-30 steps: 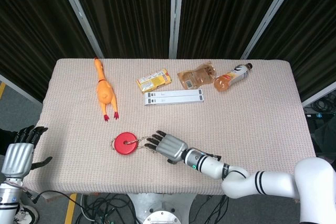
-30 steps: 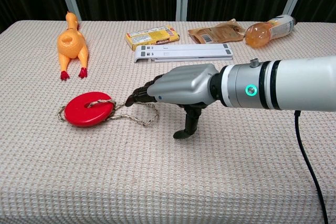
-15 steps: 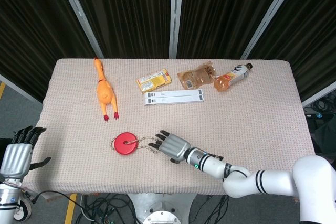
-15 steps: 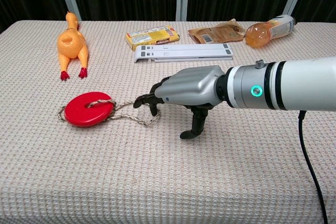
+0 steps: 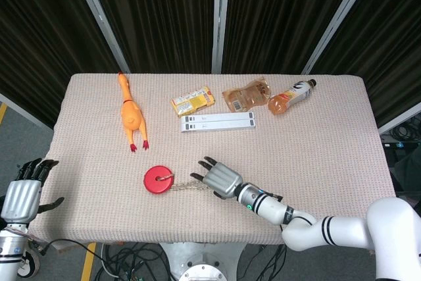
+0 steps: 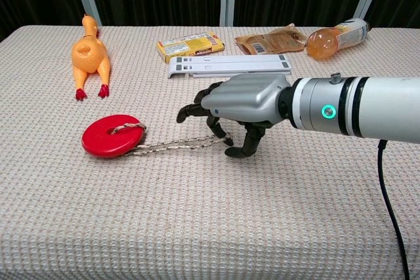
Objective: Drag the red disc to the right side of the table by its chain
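The chain (image 6: pixel 176 145) is hooked by the curled fingers of the right robot hand (image 6: pixel 239 106) and stretched taut to the red disc (image 6: pixel 113 140), lying front-left on the table (image 6: pixel 210 227). The left robot hand (image 5: pixel 21 195) is held open beside the table.

Right hand (image 6: pixel 246 100) covers the near end of the chain (image 6: pixel 174 144); can't tell whether the fingers (image 6: pixel 216 126) actually pinch it or just hook over it. Left hand (image 5: pixel 21 195) shows only in head view, off the tabletop (image 5: pixel 329 162) edge, wrist cut by the frame. Labels on yellow box (image 5: pixel 193 101) and bottle (image 5: pixel 291 97) too small to read.
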`<act>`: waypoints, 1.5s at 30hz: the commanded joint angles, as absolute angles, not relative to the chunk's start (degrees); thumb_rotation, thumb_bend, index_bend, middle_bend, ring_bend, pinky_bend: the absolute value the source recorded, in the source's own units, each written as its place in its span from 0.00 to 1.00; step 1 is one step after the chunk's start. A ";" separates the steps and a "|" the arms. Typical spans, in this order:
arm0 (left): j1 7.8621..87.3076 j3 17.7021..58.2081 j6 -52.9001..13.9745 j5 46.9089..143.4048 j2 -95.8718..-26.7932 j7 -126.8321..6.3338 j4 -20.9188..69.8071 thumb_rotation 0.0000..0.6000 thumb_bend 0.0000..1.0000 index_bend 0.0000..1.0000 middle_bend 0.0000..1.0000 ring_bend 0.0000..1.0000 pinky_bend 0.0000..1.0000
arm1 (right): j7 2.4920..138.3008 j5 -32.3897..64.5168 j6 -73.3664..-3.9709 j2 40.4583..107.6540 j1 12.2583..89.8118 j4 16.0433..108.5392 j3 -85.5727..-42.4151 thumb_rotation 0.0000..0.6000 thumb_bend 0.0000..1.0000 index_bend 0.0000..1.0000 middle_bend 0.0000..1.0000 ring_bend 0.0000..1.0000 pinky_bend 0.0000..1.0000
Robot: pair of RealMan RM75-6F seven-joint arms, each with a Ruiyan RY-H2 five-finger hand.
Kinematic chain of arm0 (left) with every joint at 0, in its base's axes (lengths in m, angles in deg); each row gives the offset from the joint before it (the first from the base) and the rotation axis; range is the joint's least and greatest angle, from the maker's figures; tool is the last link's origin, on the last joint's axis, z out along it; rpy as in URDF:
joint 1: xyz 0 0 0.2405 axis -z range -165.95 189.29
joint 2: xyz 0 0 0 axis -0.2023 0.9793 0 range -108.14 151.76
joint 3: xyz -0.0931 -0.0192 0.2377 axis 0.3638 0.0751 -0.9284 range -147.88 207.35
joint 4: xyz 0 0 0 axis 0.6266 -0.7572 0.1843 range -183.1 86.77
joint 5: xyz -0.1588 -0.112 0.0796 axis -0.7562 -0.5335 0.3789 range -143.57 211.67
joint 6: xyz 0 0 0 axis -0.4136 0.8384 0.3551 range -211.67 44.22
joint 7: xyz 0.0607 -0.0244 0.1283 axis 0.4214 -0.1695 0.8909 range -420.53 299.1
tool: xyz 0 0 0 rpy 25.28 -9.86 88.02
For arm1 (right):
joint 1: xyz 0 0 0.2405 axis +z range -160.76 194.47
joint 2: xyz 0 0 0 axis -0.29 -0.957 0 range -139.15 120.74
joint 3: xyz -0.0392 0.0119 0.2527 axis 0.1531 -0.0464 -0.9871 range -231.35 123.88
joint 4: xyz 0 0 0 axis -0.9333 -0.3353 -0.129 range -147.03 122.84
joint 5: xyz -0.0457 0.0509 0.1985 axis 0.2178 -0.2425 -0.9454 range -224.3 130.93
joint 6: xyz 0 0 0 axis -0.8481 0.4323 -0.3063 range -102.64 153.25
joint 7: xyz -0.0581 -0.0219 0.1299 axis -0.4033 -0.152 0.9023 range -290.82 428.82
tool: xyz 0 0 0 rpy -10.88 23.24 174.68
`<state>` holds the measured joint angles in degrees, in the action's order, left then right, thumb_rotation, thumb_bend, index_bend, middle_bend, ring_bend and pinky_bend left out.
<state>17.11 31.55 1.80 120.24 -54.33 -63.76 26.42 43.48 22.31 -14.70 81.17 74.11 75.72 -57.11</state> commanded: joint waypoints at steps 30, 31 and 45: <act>17.85 31.50 1.07 120.86 -54.26 -62.22 27.86 1.00 0.02 0.19 0.17 0.10 0.15 | 57.61 25.64 -39.27 64.19 51.42 72.55 -53.10 1.00 0.51 1.00 0.96 0.39 0.00; 17.88 31.49 1.04 120.89 -54.25 -62.12 27.96 1.00 0.02 0.19 0.17 0.10 0.15 | 58.80 25.19 -39.75 63.61 50.27 71.73 -52.90 1.00 0.51 1.00 0.96 0.39 0.00; 18.34 31.30 0.67 121.25 -54.06 -59.51 30.21 1.00 0.02 0.19 0.17 0.10 0.15 | 76.49 20.35 -43.47 60.74 37.42 55.93 -55.12 1.00 0.51 1.00 0.96 0.39 0.00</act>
